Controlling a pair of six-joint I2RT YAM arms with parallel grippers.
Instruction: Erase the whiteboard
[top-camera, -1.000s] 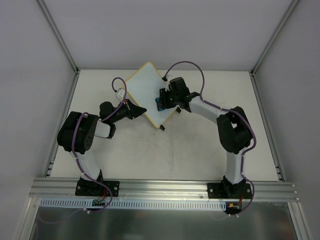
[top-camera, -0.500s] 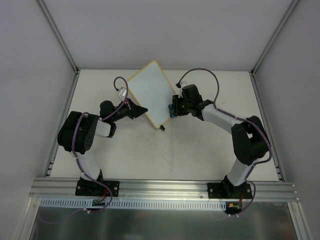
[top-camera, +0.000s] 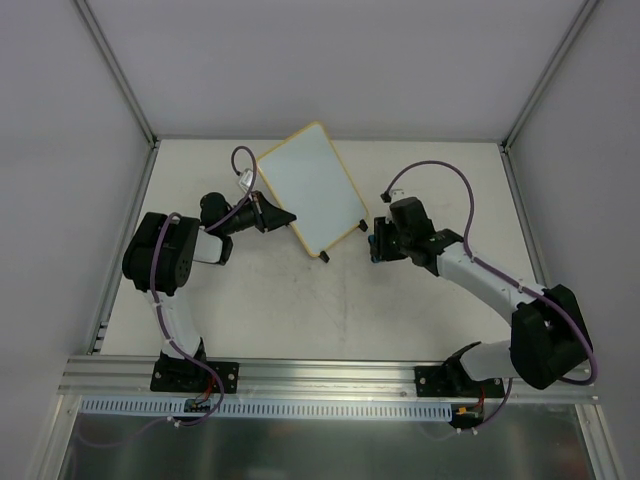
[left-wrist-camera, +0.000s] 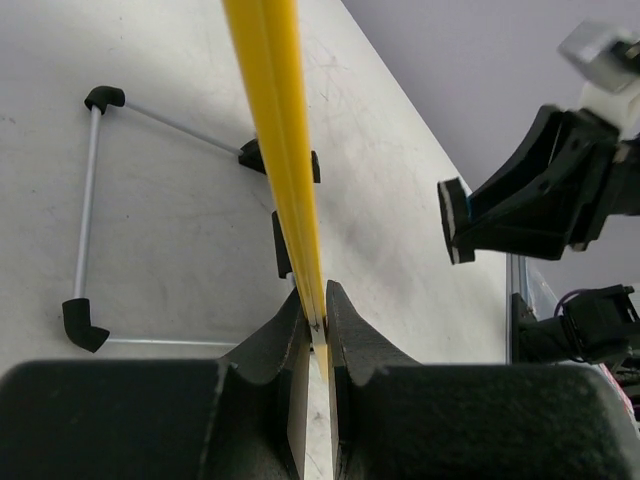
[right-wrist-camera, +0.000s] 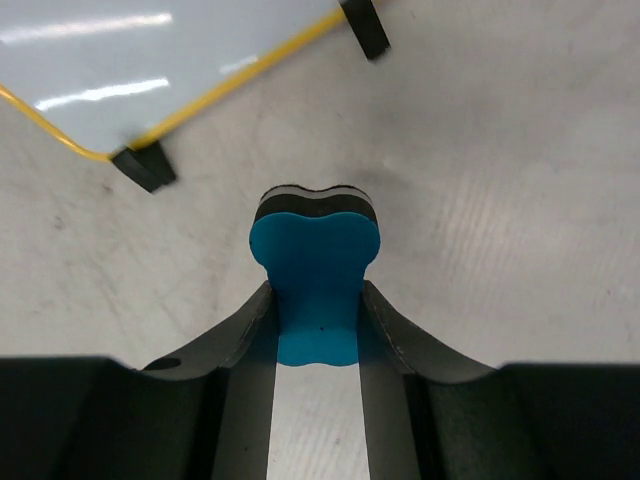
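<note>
The whiteboard (top-camera: 308, 187) is glossy white with a yellow rim and black feet, at the table's back middle; I see no writing on it. My left gripper (top-camera: 282, 220) is shut on its near-left edge; the left wrist view shows the yellow rim (left-wrist-camera: 280, 150) clamped edge-on between the fingers. My right gripper (top-camera: 375, 243) is shut on a blue eraser (right-wrist-camera: 314, 275) with a black felt face. It is over the bare table just right of the board's near corner (right-wrist-camera: 100, 150), apart from the board. The right gripper also shows in the left wrist view (left-wrist-camera: 460, 220).
A wire stand frame (left-wrist-camera: 90, 220) with black corner pieces lies under the board. Grey enclosure walls close the table on three sides. A metal rail (top-camera: 320, 375) with the arm bases runs along the near edge.
My right gripper has pulled the eraser off the board, moving right and toward the near side. The board has swung clockwise, held by my left gripper.
</note>
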